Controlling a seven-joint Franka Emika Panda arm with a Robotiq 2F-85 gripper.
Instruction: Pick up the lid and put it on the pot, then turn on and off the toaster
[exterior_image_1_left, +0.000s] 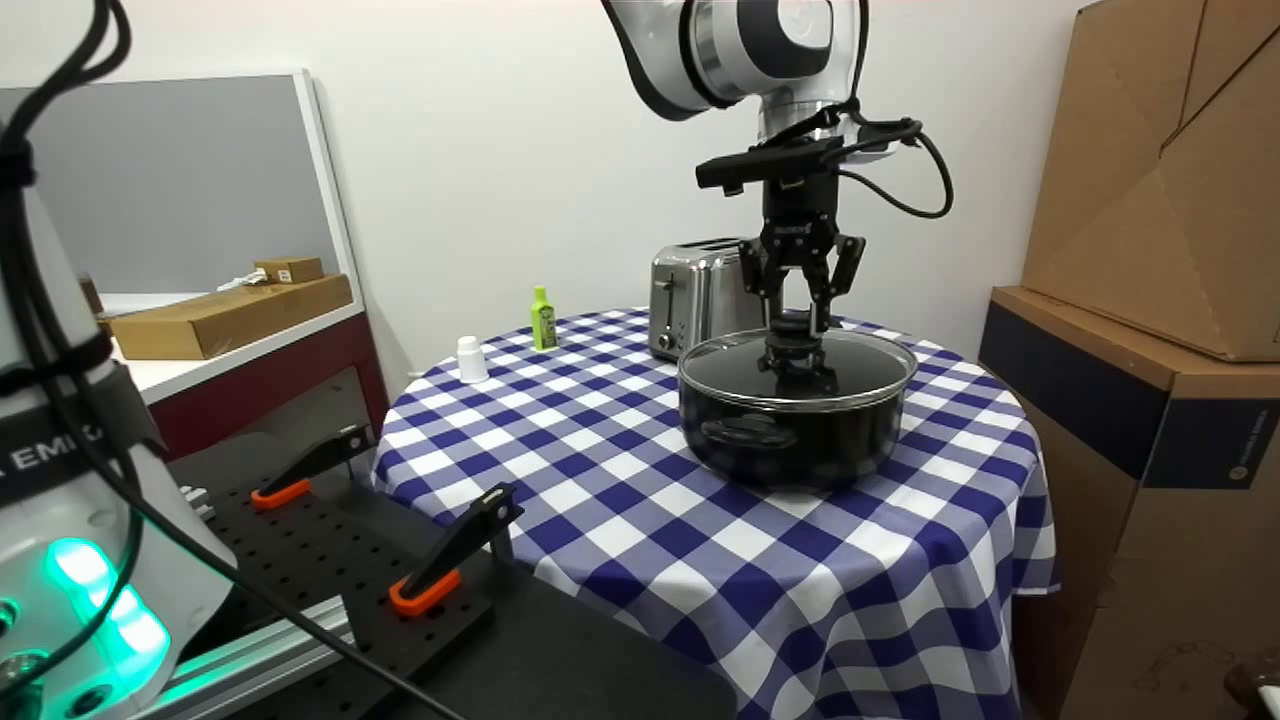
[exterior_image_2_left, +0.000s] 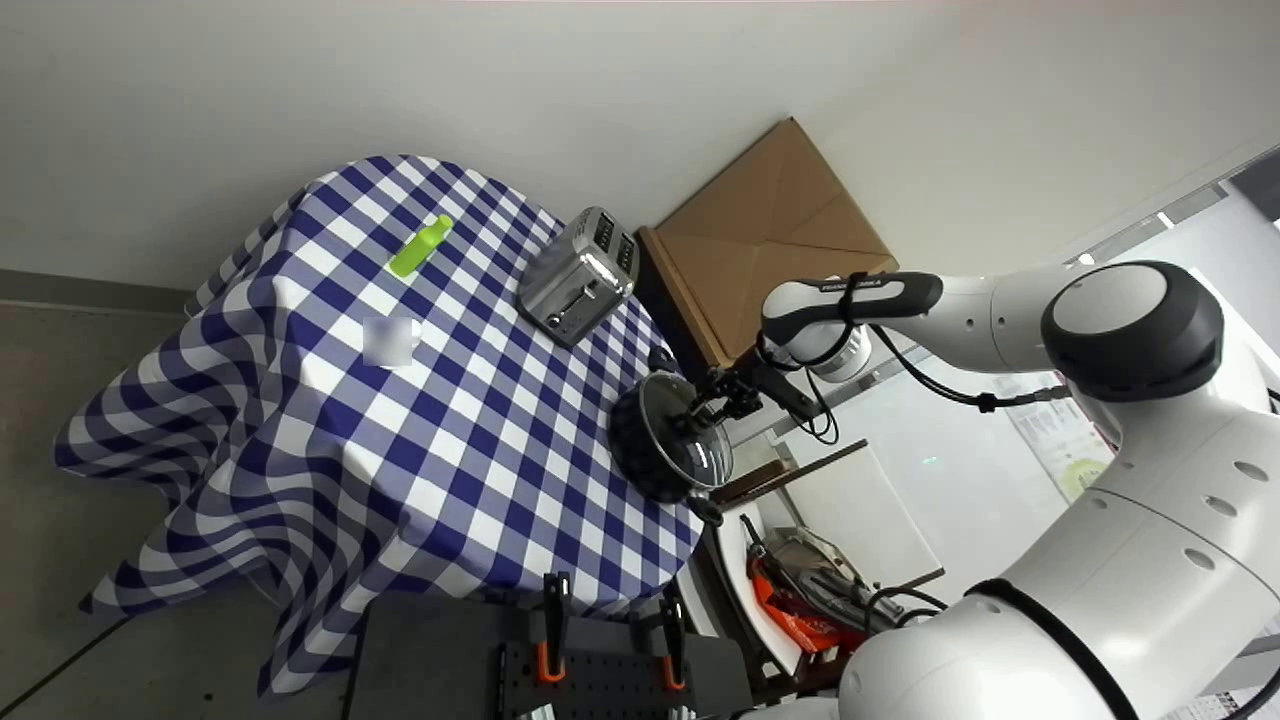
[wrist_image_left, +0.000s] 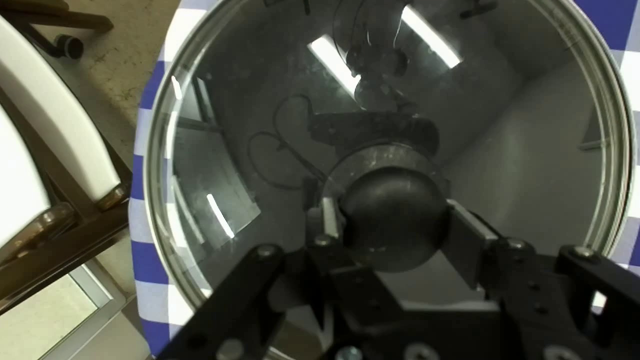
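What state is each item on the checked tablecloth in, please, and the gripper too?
Pot: upright, covered.
Lid: resting on the pot, looking level.
Toaster: upright, lever apparently up.
Green bottle: upright.
White container: upright.
Gripper: straddling the lid's knob; clamped or loose, unclear.

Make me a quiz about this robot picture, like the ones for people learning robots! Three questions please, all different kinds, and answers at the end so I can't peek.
1. Pick one: what pattern does the tablecloth have?
A) spots
B) checks
C) flowers

2. True or false: the silver toaster stands apart from the black pot.

3. Fill in: the part of the glass lid that has the claw on both sides of it is the ____.

Key: 1. B. 2. True; in an exterior view, tablecloth shows between them. 3. Black knob.
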